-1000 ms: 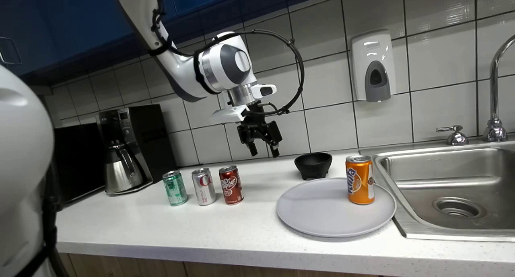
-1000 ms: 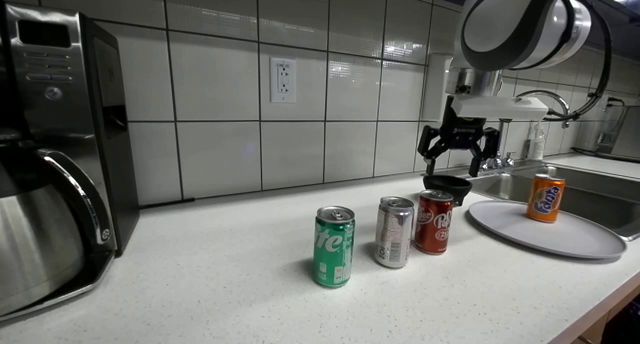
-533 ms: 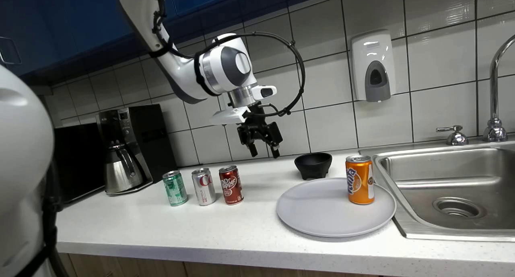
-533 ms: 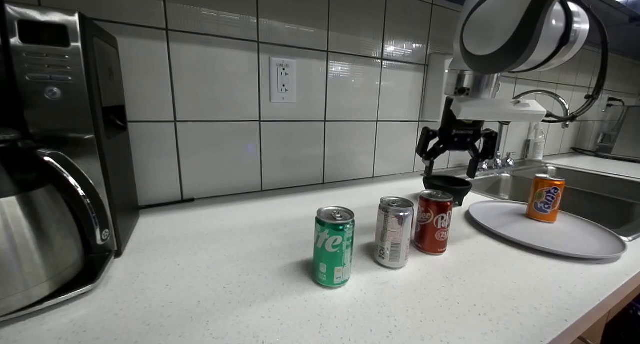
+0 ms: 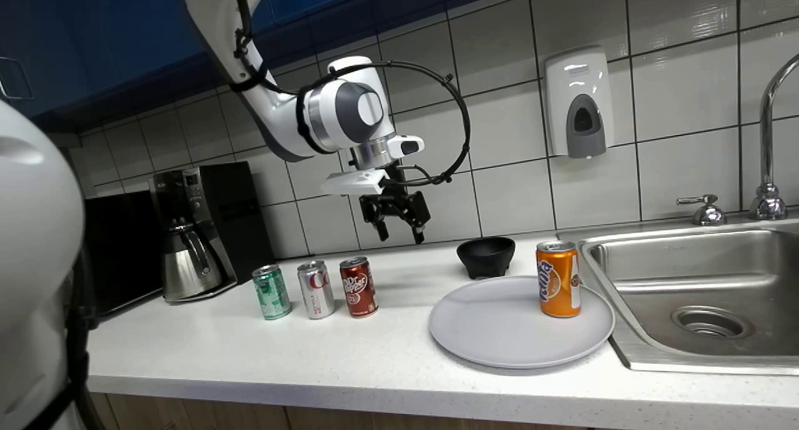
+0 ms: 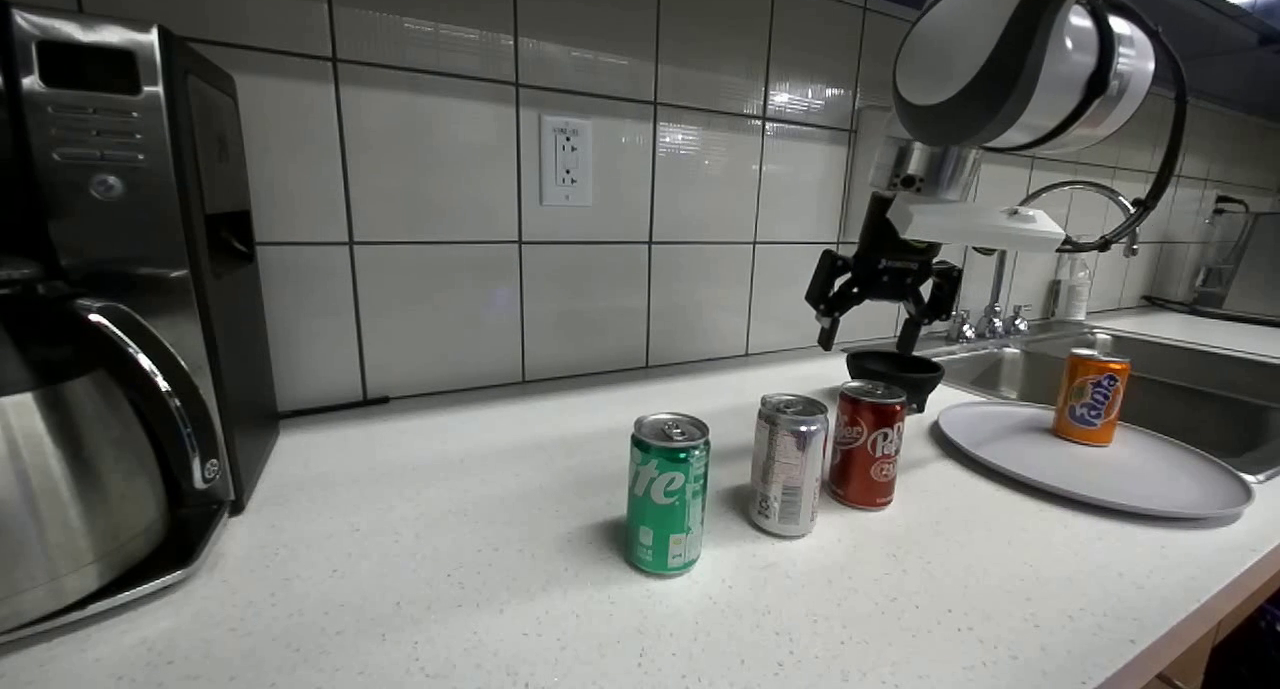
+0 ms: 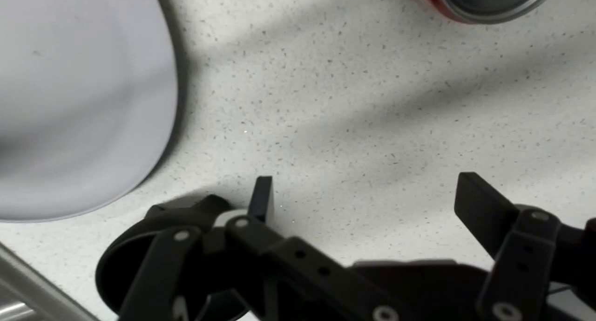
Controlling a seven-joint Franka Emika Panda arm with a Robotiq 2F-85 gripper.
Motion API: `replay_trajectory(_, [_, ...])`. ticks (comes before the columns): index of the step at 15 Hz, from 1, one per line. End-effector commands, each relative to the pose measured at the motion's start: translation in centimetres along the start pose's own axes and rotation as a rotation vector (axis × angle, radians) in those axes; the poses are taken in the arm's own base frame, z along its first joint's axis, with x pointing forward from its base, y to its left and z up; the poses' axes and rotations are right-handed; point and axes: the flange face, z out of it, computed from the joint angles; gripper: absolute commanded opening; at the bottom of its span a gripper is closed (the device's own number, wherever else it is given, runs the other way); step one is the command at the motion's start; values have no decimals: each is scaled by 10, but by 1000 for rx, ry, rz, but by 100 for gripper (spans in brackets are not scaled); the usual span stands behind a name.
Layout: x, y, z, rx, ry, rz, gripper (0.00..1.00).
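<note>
"Gripper first: how does it stand?"

"It points down, its two fingers wide apart, with speckled counter surface showing between them in the wrist view. It hangs above that surface, toward the back edge along the tiled wall."

"Which thing is nearest to it?"

"Probably a black bowl, though one finger covers part of it in the wrist view and the gap is hard to judge. The bowl stands near the surface's back edge, just beside the rim of a round grey plate."

"What is on the plate?"

"One orange can (its label reads Fanta), upright, toward the plate's edge nearest the metal sink."

"What else stands on the surface?"

"Three more, all upright, in a row between the front and back edges. Closest to the plate is a red can marked Dr Pepper; just beside it, a silver can; then a green can, the one nearest the coffee maker. In the wrist view, only part of the red can shows, cut off at the upper edge."
</note>
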Motion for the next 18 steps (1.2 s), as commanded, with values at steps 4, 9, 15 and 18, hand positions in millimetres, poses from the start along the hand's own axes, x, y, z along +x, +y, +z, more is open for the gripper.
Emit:
replay_trajectory(4, [2, -33, -4, 87, -5, -93, 100])
replay_trajectory(9, [-7, -49, -3, 121, -31, -134, 100])
replay_trajectory(15, [-19, -54, -1, 128, -63, -147, 100])
replay_trajectory(18, [-26, -51, 3, 115, -87, -146, 100])
